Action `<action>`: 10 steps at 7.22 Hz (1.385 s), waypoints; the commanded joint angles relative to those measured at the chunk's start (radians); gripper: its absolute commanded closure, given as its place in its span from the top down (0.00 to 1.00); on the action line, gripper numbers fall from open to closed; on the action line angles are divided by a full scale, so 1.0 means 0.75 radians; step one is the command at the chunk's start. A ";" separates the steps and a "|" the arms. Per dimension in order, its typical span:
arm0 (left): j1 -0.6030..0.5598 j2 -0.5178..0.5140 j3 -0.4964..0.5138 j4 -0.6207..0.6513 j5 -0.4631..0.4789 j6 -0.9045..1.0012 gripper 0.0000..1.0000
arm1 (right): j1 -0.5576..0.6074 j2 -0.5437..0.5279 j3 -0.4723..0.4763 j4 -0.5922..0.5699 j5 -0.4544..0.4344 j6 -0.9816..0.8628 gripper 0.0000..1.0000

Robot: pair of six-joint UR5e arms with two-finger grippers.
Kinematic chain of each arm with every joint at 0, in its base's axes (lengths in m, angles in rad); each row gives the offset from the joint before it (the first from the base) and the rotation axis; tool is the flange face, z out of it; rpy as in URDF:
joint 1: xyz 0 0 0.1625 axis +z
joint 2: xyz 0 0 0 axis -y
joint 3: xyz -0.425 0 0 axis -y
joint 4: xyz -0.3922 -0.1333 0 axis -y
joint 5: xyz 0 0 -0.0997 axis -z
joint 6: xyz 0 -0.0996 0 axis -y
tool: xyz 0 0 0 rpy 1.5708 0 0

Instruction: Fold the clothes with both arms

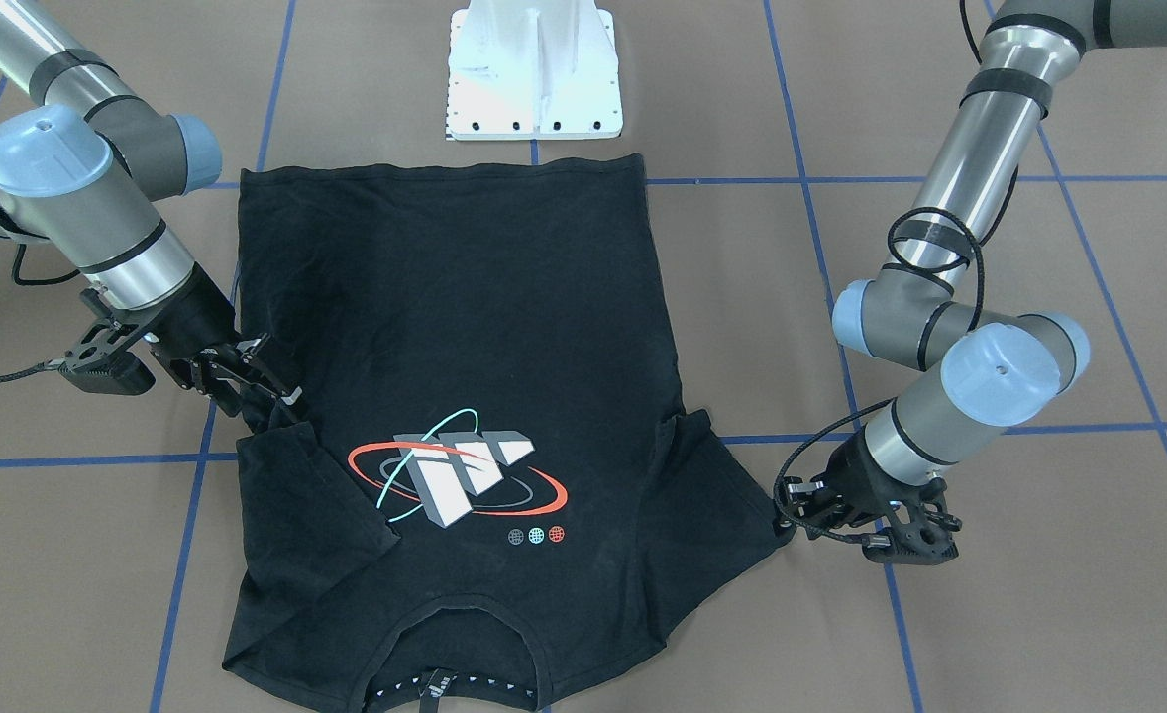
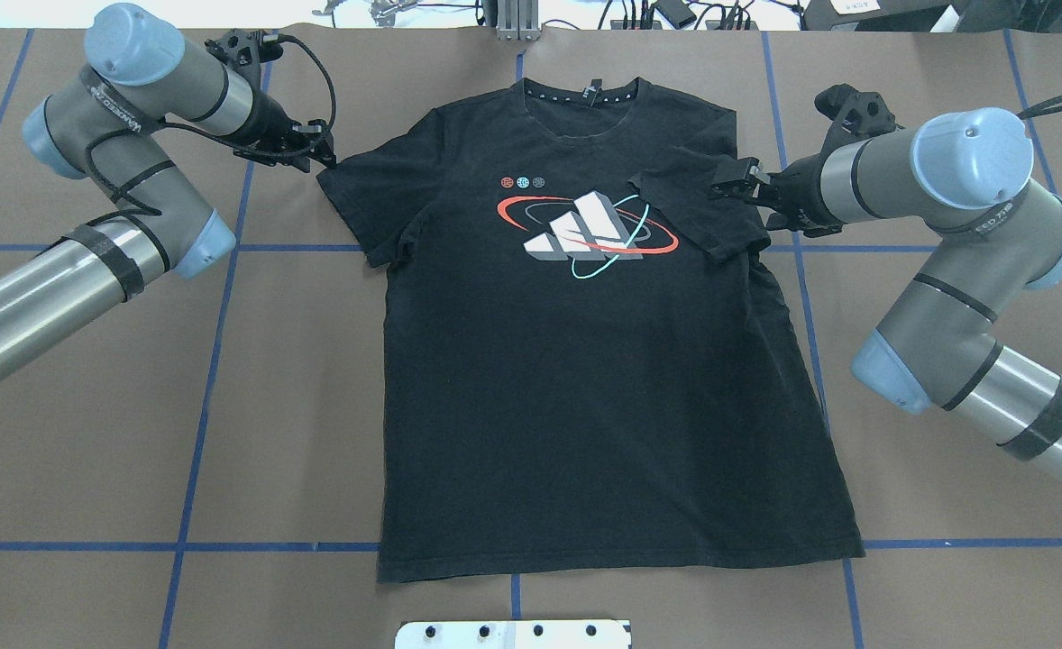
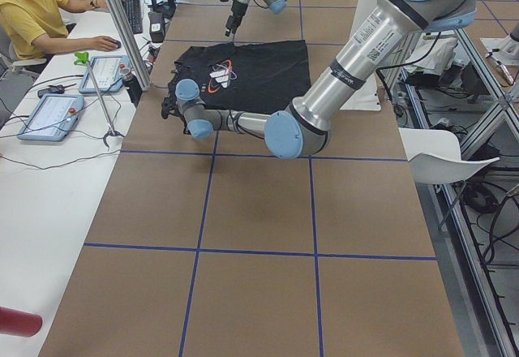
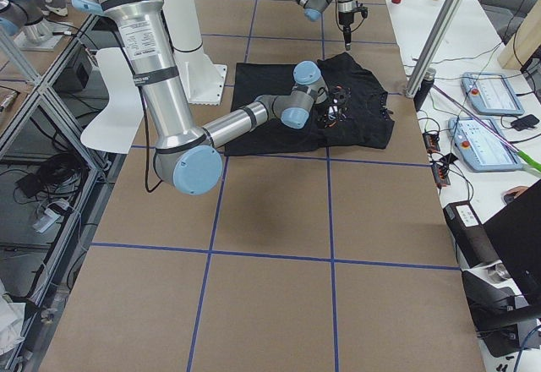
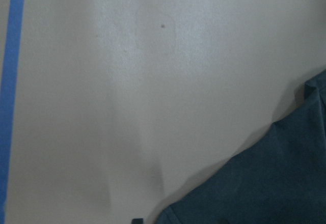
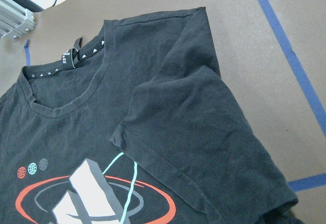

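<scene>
The black T-shirt [image 2: 585, 379] lies flat on the brown table, logo [image 2: 585, 230] up, collar away from the robot. It also shows in the front view [image 1: 465, 297]. One sleeve [image 2: 689, 212] is folded in over the chest beside the logo and lies flat in the right wrist view [image 6: 198, 127]. My right gripper [image 2: 727, 187] hovers at that folded sleeve, jaws apart, holding nothing [image 1: 271, 381]. My left gripper [image 2: 322, 149] is low at the outer tip of the other, spread sleeve [image 2: 351, 194], jaws apart [image 1: 785, 507]. The left wrist view shows only the sleeve's edge [image 5: 265, 188] and table.
The white bolted base [image 1: 534, 69] stands just past the shirt's hem. Blue tape lines [image 2: 215, 361] cross the table. An operator in yellow [image 3: 32, 16] sits at a side desk with tablets [image 3: 53, 118] beyond the collar end.
</scene>
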 commanded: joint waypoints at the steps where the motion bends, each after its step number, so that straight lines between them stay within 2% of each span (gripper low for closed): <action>1: 0.017 0.001 0.001 0.000 0.040 0.007 0.49 | 0.000 -0.001 0.006 0.000 0.000 0.000 1.00; 10: 0.023 0.011 0.003 0.000 0.040 0.010 0.45 | -0.002 0.001 0.004 0.000 0.000 0.000 1.00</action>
